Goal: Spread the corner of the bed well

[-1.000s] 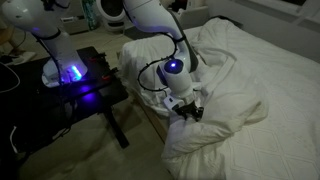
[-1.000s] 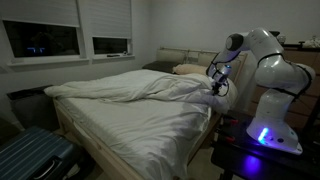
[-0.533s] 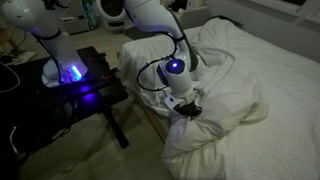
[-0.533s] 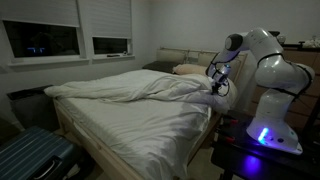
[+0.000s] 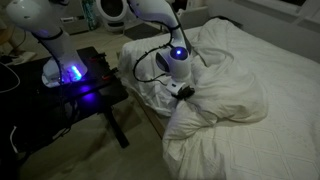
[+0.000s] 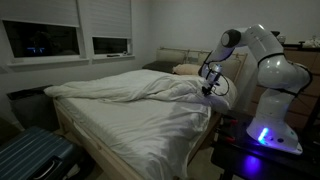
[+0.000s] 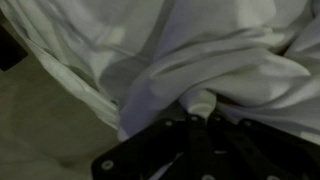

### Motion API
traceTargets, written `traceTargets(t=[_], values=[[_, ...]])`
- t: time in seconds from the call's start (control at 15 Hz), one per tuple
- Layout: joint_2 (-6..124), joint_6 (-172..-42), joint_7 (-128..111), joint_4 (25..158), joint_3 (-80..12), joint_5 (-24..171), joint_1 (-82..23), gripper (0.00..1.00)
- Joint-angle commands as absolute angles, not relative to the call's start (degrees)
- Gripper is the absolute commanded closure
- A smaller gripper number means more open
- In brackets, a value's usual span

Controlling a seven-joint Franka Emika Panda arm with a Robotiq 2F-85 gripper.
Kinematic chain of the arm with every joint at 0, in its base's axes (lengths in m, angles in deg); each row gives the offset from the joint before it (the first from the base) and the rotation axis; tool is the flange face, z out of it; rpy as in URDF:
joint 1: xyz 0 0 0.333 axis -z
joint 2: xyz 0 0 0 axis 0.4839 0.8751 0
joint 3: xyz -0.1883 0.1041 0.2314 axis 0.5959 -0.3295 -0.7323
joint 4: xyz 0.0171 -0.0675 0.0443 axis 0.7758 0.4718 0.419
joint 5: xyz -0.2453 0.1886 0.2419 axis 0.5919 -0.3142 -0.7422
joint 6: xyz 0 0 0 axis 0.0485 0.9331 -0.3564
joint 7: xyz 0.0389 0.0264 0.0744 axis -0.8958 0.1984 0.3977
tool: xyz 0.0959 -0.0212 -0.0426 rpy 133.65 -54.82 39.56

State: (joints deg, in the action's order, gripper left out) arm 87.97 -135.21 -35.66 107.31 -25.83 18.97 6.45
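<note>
- While the gripper (image 5: 184, 93) nips a fold of the corner (image 5: 215, 108), I stand close by the bed (image 5: 285, 75) and look.
- In the wrist view, the two dark fingers (image 7: 178, 138) press on a white fold. So the gripper (image 7: 203, 120) looks closed on the cloth, not spread apart.
- The corner is a puffy, wrinkly heap. It sits at the edge of the bed, on the side next to the black table (image 5: 95, 85).
- The heap starts right at the gripper and goes away from it, over the bed.
- In an exterior view the duvet (image 6: 120, 90) makes one long lump across the bed, from the gripper (image 6: 208, 88) over to the window (image 6: 40, 40) side. The front part of the bed (image 6: 130, 130) has no duvet on it.
- I think this is what counts next: most of the bunched cloth lies on the bed side of the gripper. A pull along the bed, over its bare part, would spread the duvet.
- The arm (image 5: 150, 12) comes in from the table side and bends over the bed's edge. Its wrist tips down at the cloth, and a blue light (image 5: 177, 55) glows on it.
</note>
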Motion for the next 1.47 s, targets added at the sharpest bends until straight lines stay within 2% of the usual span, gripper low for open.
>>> traceTargets(t=[0.0, 0.6, 1.4], values=[[80.0, -132.2, -32.7, 117.3, -23.9, 21.1, -1.5, 0.99], [70.6, -132.4, -31.3, 132.9, -20.7, 34.3, -16.1, 0.99], [59.5, -130.8, -26.6, 147.3, -17.0, 58.8, -20.5, 0.99]])
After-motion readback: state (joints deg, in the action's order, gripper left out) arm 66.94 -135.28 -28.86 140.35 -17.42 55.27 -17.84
